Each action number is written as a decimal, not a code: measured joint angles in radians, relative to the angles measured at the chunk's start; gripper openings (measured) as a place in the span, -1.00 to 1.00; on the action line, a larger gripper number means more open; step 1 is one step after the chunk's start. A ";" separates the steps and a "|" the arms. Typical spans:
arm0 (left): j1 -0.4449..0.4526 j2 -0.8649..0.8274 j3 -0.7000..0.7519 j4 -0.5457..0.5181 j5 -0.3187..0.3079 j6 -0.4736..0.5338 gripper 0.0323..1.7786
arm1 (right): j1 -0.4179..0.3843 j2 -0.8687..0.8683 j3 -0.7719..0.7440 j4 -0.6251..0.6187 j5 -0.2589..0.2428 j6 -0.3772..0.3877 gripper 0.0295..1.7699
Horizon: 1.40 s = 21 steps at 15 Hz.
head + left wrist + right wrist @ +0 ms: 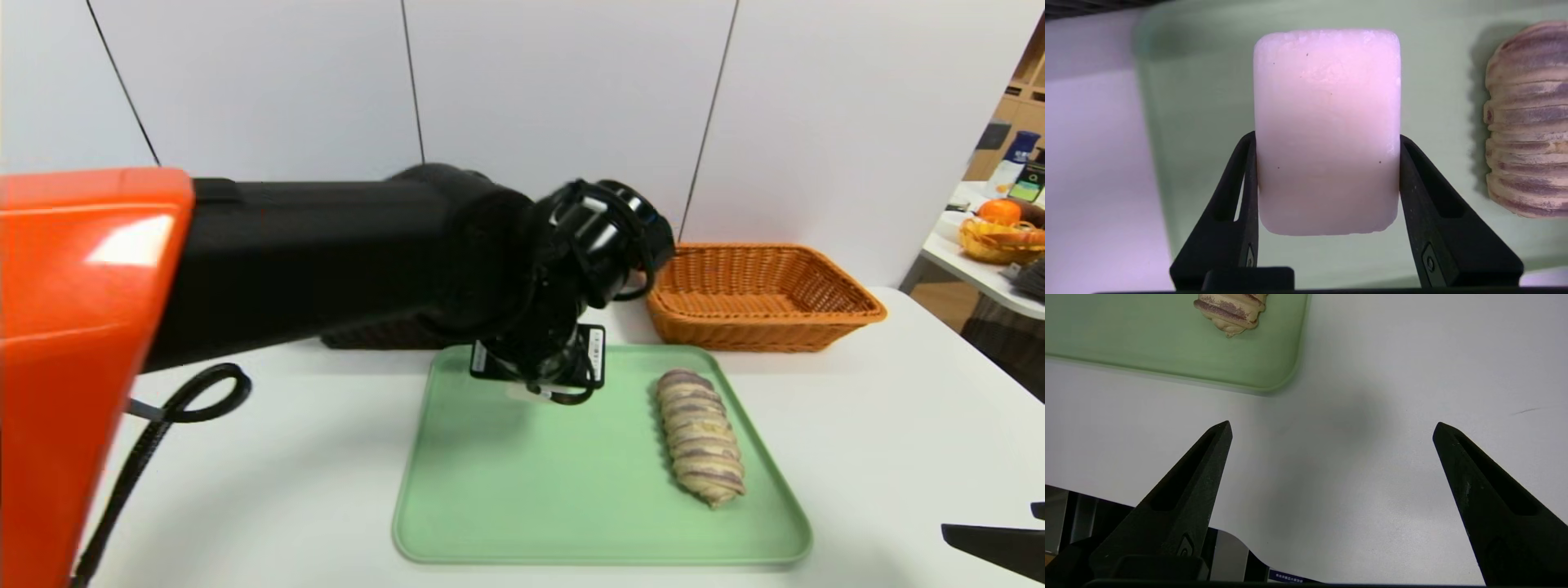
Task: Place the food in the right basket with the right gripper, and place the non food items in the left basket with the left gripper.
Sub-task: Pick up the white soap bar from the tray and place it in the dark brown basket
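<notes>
The white soap bar [1327, 130] is being held clamped in the left gripper [1327, 141] above the green tray [522, 490], and carrying to the dark basket [371, 335] is being called for next.

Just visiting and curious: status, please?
Left gripper shut on soap bar, above green tray. Right gripper open, parked. Bread loaf on tray. Nothing blocking.

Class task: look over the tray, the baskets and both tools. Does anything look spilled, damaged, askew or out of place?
Nothing stands out. The left tool grips the soap squarely above the tray. The bread lies whole on the tray. The orange basket sits upright and empty. The right tool waits open over the table.
</notes>
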 joint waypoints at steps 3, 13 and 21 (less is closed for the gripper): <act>0.099 -0.080 0.001 0.004 0.000 0.069 0.08 | 0.000 -0.011 0.000 0.001 0.000 0.001 0.92; 0.384 -0.043 -0.002 -0.213 -0.070 0.199 0.08 | 0.000 -0.022 0.009 0.004 -0.003 0.002 0.92; 0.401 0.106 -0.004 -0.381 -0.074 0.262 0.08 | -0.001 -0.022 0.013 0.003 -0.003 0.002 0.92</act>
